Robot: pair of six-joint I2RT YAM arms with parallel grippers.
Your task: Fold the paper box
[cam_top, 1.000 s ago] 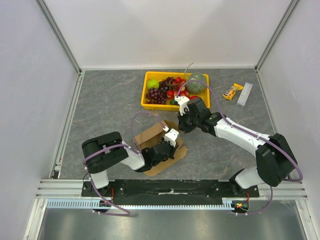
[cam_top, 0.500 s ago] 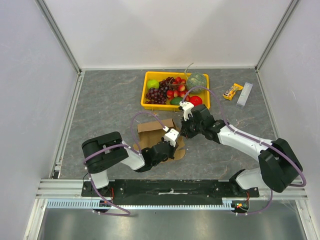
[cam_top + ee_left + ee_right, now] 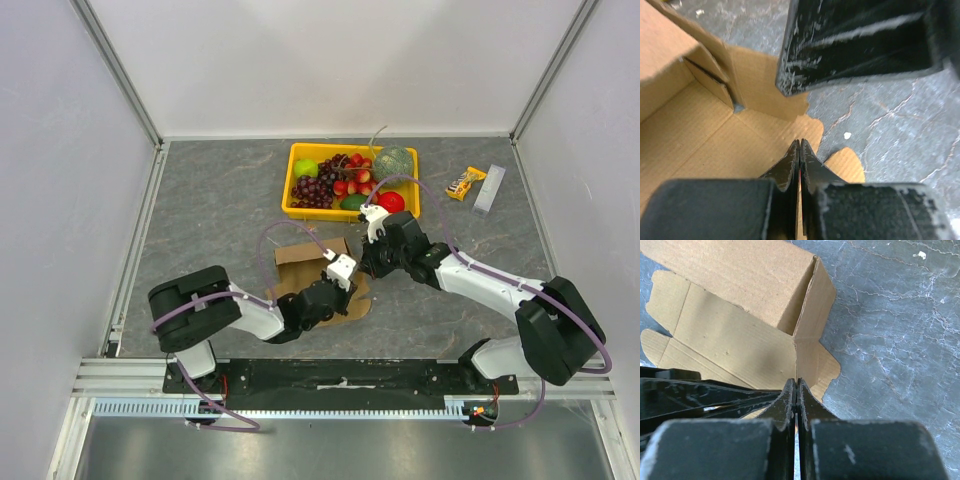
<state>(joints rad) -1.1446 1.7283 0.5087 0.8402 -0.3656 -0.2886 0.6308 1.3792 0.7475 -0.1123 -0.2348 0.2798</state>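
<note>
The left arm's elbow has swung out to the left. The paper box (image 3: 310, 262) lies half folded near the yellow tray (image 3: 300, 212). The left gripper (image 3: 799, 146) and right gripper (image 3: 796, 384) are both squeezed tight, low over its flaps, the left one empty, the right one pinching the box's upright wall.

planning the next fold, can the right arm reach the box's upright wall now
Yes: the shut right gripper sits at the edge of the paper box, its upright wall already pinched between its fingers; the left gripper is alongside.
</note>
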